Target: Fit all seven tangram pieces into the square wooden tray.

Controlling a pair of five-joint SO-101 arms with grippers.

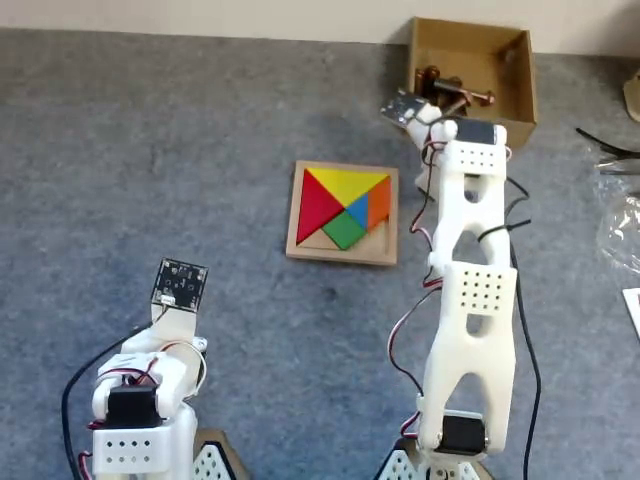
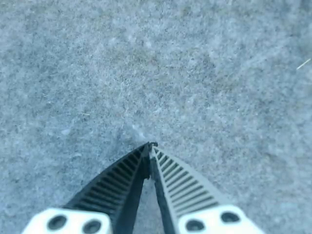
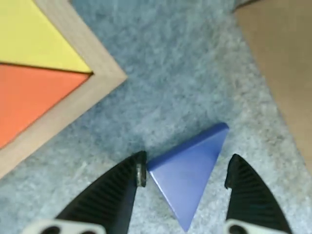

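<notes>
The square wooden tray (image 1: 341,256) lies mid-table and holds yellow (image 1: 350,185), red (image 1: 318,210), green (image 1: 343,233), small blue (image 1: 357,212) and orange (image 1: 380,203) pieces. Bare wood shows along its near side. In the right wrist view a blue triangle (image 3: 189,165) lies flat on the grey felt, just off the tray's corner (image 3: 100,78). My right gripper (image 3: 187,170) stands open around it; one fingertip (image 3: 139,170) touches the triangle's corner and the other is apart. My left gripper (image 2: 150,146) is shut on nothing above bare felt at the near left.
An open cardboard box (image 1: 522,85) with coppery metal parts stands at the back right, close beside the right gripper (image 1: 420,115). Cables (image 1: 605,150) and a clear plastic bag (image 1: 622,232) lie at the right edge.
</notes>
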